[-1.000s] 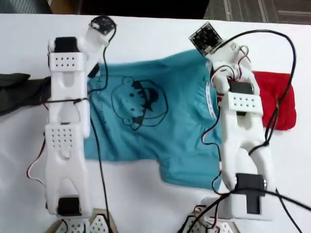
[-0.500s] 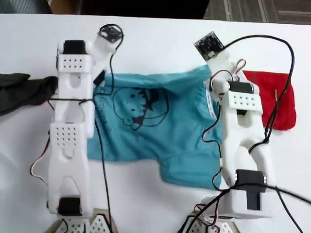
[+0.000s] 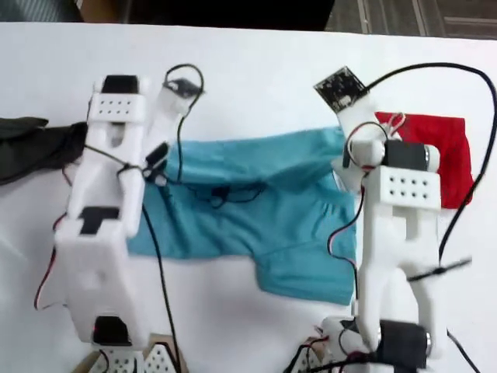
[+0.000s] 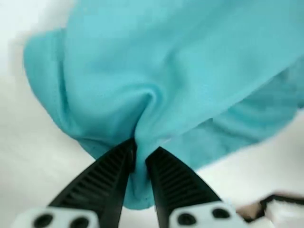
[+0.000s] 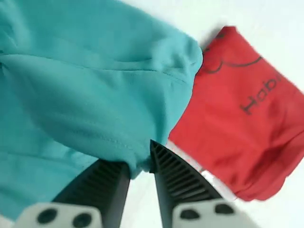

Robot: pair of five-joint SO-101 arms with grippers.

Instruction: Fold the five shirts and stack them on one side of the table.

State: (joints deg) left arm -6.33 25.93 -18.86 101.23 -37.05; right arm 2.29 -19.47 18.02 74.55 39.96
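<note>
Drawn back toward the near edge since a second ago, dragging the far hem of the teal shirt (image 3: 256, 210) over its print. Spread mid-worktop (image 3: 256, 70), pinched at a bunched fold by the left gripper (image 4: 141, 149) and at its hem by the right gripper (image 5: 140, 164). Touching the folded red shirt (image 5: 247, 128) near the right edge. Dark garment (image 3: 31, 148) at the left edge. Bare white room along the far edge. Lettering on the red cloth plain from the right wrist.

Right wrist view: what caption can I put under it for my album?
The right gripper pinches the edge of a teal shirt beside a folded red shirt on the white table.
</note>
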